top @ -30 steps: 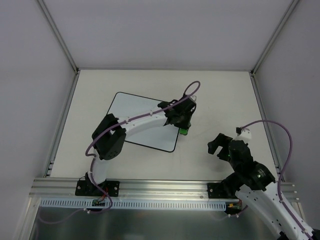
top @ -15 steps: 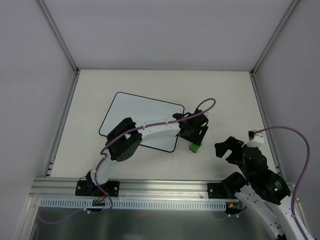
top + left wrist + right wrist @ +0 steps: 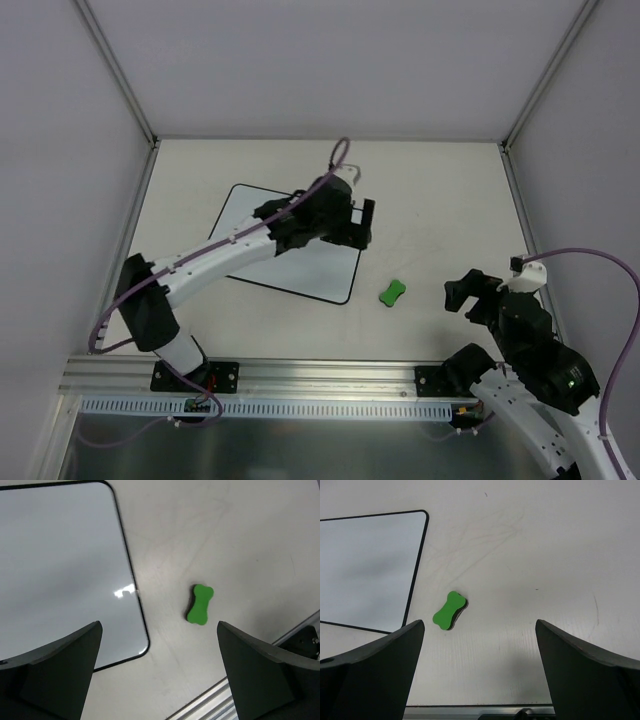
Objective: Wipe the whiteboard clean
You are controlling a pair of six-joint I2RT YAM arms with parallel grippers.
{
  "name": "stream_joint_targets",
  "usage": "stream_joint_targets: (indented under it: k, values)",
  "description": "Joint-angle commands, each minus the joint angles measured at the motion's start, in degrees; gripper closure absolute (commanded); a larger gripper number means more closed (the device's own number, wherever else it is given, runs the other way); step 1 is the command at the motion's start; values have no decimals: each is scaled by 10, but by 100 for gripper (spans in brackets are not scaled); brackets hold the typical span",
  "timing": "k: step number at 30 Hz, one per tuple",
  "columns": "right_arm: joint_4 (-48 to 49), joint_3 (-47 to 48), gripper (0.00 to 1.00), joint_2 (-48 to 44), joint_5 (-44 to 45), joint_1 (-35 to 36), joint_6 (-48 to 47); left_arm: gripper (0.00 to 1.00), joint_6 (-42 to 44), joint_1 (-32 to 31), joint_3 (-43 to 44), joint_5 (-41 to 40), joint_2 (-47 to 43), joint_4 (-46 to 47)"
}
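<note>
whiteboard (image 3: 318,270) looks clean, you're basically done; eraser (image 3: 392,292) on worktop (image 3: 440,190) at its 4 o'clock; left jaws and right jaws spread, empty

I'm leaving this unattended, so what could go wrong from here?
1. The green block lies flat on the table, free of the open left pincer and right pincer; a grab may just push it.
2. The left arm hides part of the whiteboard from above, so leftover marks there could go unnoticed.
</note>
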Motion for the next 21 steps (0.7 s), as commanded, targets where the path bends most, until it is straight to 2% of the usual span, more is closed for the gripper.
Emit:
stream_joint_targets:
  k: [1, 6, 12, 15, 21]
  values:
    - [-1, 43, 1, 39, 45, 1, -47, 1, -2, 87, -67, -21, -107, -3]
    - [6, 87, 1, 110, 80, 1, -94, 1, 17, 198, -152, -17, -256, -13]
    - [29, 144, 1, 169, 120, -1, -144, 1, 57, 354, -206, -10, -413, -59]
    - [29, 166, 1, 173, 134, -1, -159, 1, 84, 400, -226, -31, -482, -88]
    - [29, 181, 1, 130, 153, -1, -204, 1, 89, 409, -267, -66, -616, -121]
